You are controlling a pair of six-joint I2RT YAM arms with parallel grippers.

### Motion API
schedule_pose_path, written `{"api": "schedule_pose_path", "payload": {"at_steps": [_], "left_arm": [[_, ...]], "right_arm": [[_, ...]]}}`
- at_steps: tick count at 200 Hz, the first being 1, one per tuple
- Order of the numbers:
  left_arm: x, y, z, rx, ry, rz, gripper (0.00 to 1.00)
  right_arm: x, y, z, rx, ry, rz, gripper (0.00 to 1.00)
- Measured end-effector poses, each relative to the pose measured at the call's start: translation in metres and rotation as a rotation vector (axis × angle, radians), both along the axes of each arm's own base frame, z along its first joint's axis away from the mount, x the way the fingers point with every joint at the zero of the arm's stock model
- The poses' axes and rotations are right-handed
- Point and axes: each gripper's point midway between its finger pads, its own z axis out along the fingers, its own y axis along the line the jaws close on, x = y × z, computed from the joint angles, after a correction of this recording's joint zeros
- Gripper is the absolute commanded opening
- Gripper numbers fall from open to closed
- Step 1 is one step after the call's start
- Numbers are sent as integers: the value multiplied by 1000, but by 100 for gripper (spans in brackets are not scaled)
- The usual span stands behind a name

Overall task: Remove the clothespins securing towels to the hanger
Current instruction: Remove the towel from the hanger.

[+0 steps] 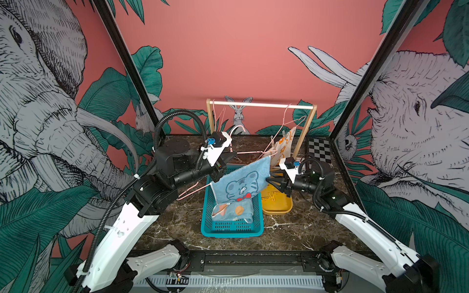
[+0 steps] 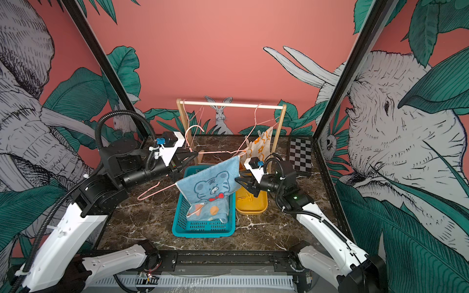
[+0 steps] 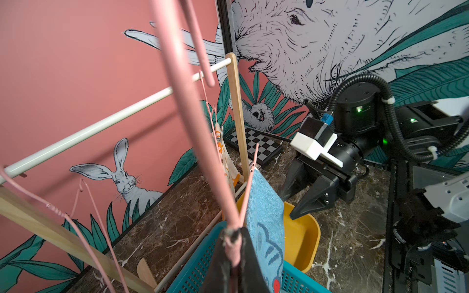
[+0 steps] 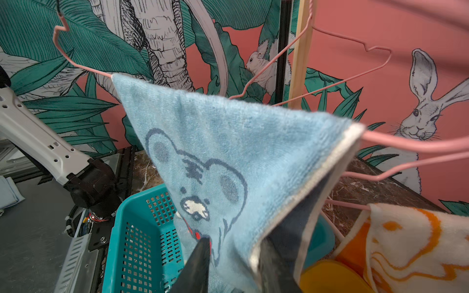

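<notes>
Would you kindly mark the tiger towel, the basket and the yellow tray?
tiger towel [image 1: 241,186]: top view, tiger's face.
basket [image 1: 232,225]: top view, front wall.
yellow tray [image 1: 279,206]: top view, bare floor.

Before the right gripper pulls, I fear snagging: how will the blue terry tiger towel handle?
The blue terry tiger towel is probably floppy, since it drapes and folds over the pink wire hanger. Likely light: a thin wire carries it. Its fuzzy pile may drag rather than slide.
</notes>
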Motion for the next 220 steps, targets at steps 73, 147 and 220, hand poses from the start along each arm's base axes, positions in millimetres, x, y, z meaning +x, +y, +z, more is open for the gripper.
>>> {"api": "schedule_pose_path", "payload": {"at_steps": [73, 147, 220], "left_arm": [[-4, -3, 2, -10, 1, -30, 0], [-10, -7, 3, -20, 10, -68, 0], [-13, -6, 5, -27, 3, -77, 0]], "right_arm": [[6, 7, -12, 2, 65, 17, 15], [16, 6, -15, -1, 65, -28, 18], [20, 6, -10, 10, 48, -40, 6]]}}
